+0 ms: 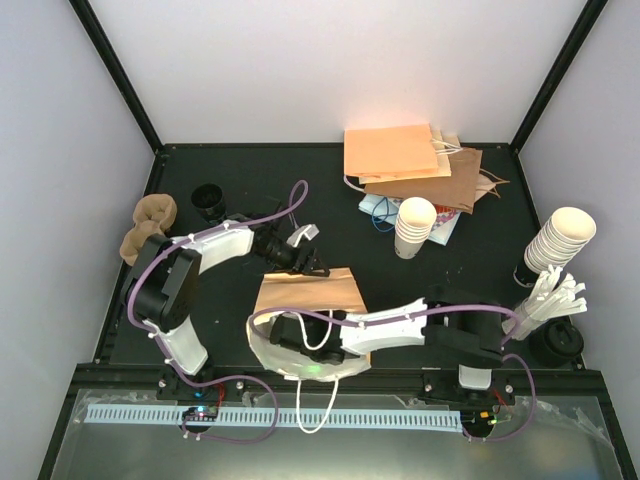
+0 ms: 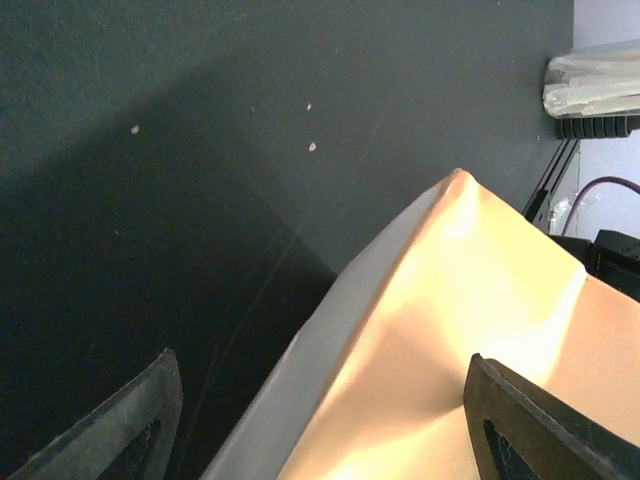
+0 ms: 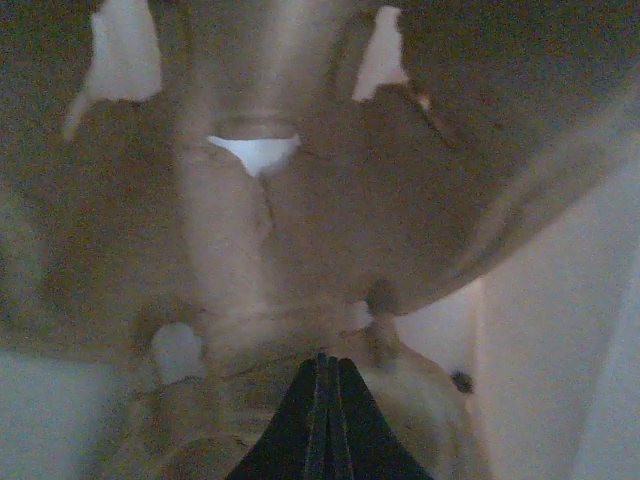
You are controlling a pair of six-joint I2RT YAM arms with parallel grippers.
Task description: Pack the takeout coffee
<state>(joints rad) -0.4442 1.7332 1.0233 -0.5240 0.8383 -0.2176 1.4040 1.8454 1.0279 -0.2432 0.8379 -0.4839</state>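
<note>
Seen from above, a dark table [image 1: 240, 180] holds a brown paper bag [image 1: 312, 295] lying at its centre, its mouth turned toward the arms. The left gripper [image 1: 312, 260] hangs at the bag's far edge. In the left wrist view its fingers [image 2: 120, 430] are spread wide, with a creased corner of the bag rising between them, and they grasp nothing.

The right arm reaches across from the right side into the bag's mouth. In the right wrist view the right gripper [image 3: 322, 375] is clenched, its two dark fingers pressed together with nothing visible between them. Beyond them the view is blurred brown and pale, and the bag's contents cannot be made out.

A round black object stands on the table at the far left, well apart from the bag. Just beside it lie brown pulp carriers [image 1: 150, 225].

At the far edge is a pile of flat paper bags [image 1: 400, 155], with a stack of white cups [image 1: 415, 225] in front of it. A second stack of cups [image 1: 562, 240] leans at the right, near a bundle of white sticks [image 1: 552, 295].
</note>
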